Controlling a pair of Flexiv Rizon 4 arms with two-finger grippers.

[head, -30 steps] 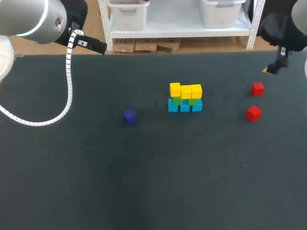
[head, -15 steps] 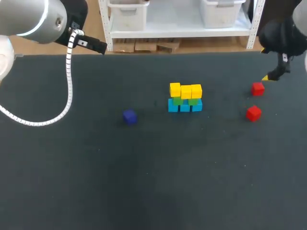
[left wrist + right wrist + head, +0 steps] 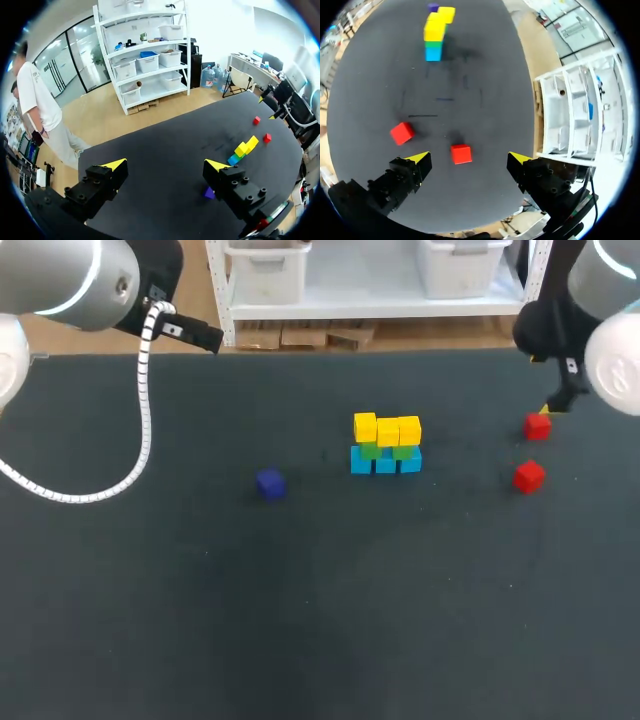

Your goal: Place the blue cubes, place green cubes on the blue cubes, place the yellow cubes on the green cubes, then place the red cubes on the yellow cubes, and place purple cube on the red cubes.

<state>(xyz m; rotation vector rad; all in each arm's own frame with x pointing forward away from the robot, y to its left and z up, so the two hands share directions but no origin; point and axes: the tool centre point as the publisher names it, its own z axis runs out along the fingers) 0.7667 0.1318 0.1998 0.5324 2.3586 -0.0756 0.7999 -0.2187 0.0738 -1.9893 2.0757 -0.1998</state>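
Waiting on red and purple: blue cubes (image 3: 386,462), green cubes (image 3: 370,450) and yellow cubes (image 3: 388,429) are stacked mid-surface.
Two small, plain red blocks lie loose at three o'clock of the stack, the spread right pincer hovering near the far red cube (image 3: 538,426); the purple cube (image 3: 270,483) sits toward nine. The left pincer (image 3: 166,164) is spread and empty.

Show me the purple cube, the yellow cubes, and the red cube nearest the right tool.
small purple cube (image 3: 270,483): head view, top face.
row of yellow cubes (image 3: 388,430): head view, middle cube.
small red cube (image 3: 537,425): head view, front face.
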